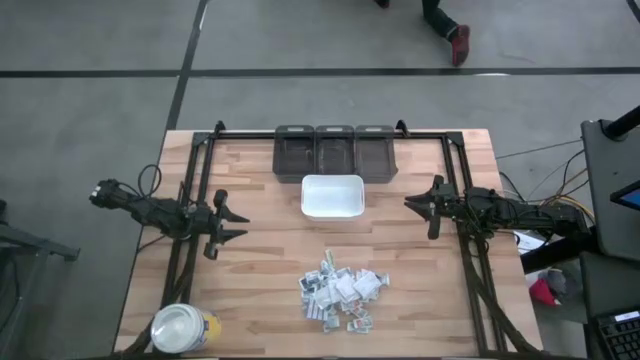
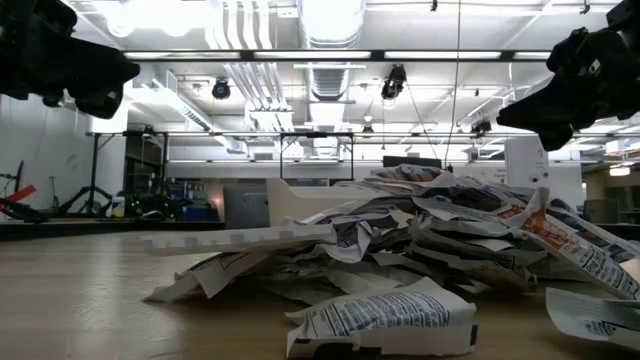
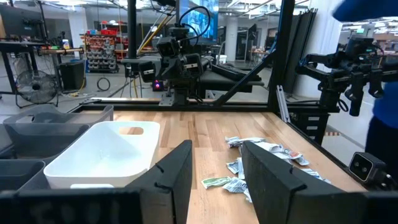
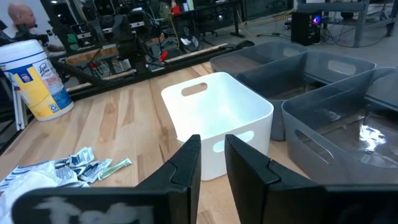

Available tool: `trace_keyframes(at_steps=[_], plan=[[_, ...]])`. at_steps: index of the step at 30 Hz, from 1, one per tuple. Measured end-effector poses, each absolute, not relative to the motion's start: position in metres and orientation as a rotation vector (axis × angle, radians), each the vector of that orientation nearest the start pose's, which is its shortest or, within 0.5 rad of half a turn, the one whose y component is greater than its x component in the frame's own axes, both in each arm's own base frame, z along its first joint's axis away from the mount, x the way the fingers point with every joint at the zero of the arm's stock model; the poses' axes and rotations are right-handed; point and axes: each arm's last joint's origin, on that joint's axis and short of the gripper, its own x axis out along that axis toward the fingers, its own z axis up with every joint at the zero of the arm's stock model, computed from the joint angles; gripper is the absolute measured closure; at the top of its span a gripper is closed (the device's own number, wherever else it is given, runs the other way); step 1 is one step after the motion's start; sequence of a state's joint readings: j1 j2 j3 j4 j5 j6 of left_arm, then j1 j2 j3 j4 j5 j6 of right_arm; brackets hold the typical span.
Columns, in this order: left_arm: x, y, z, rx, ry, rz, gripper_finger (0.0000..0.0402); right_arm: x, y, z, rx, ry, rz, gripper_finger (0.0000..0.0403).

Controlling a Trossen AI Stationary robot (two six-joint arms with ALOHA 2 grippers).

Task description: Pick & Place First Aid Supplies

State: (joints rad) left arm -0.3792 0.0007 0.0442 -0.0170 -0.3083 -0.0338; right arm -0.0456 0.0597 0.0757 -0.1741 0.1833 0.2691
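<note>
- High view: the packets [image 1: 340, 290] lay heaped at the table's near middle, none held.
- Beyond them sat the white tray [image 1: 332, 196], then three grey bins [image 1: 335, 152] at the far edge.
- Left gripper [image 1: 236, 224] hovered at the left, fingers apart and empty.
- Right gripper [image 1: 412, 203] hung at the right, fingers narrowly parted, holding nothing.
- A jar [image 1: 183, 328] stood in the near-left corner.
</note>
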Motion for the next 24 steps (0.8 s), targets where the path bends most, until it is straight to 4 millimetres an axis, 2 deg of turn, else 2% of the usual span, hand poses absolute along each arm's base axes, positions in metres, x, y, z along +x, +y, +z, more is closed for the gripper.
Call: trace_keyframes(at_steps=[13,24], plan=[[0.0901,-0.0264,0.1768,-0.043,-0.024,-0.071,0.0264,0.0952,-0.0097,0.1680,0.257,0.126,-0.249,0.0314],[0.0901,-0.0264,0.1768,-0.043,-0.024,-0.071,0.0264,0.0952,-0.0097,0.1680,0.257,0.126,-0.249,0.0333]])
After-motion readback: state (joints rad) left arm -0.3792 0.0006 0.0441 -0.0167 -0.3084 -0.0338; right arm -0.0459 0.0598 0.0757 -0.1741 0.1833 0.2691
